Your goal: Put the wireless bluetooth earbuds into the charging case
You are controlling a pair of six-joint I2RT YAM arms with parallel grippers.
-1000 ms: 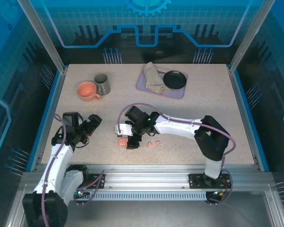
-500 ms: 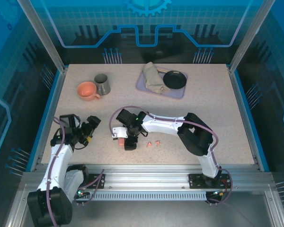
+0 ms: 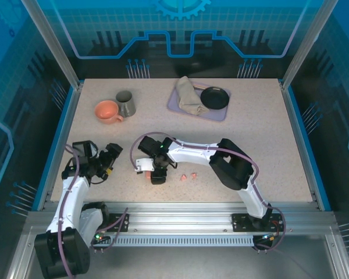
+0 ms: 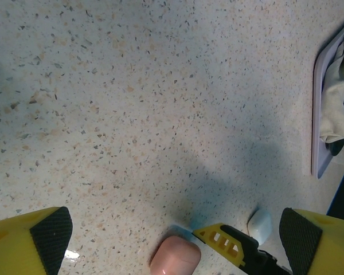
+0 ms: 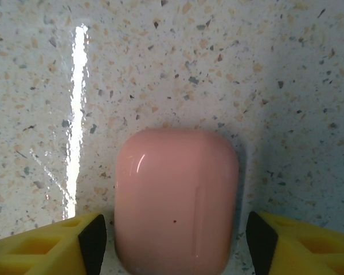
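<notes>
The right gripper [image 5: 176, 240] stands open astride the pink charging case [image 5: 176, 200], one pad just beside each long side, not yet pressing. The pink earbuds [image 3: 189, 176] lie near, to its right. The left gripper [image 4: 175, 235], wide open, is farther away.

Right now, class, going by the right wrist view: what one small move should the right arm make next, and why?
Probably close the right gripper onto the pink case. The closed case lies centred between its jaws, which straddle it with a narrow gap at each side, so it seems lined up but not yet gripped.
</notes>
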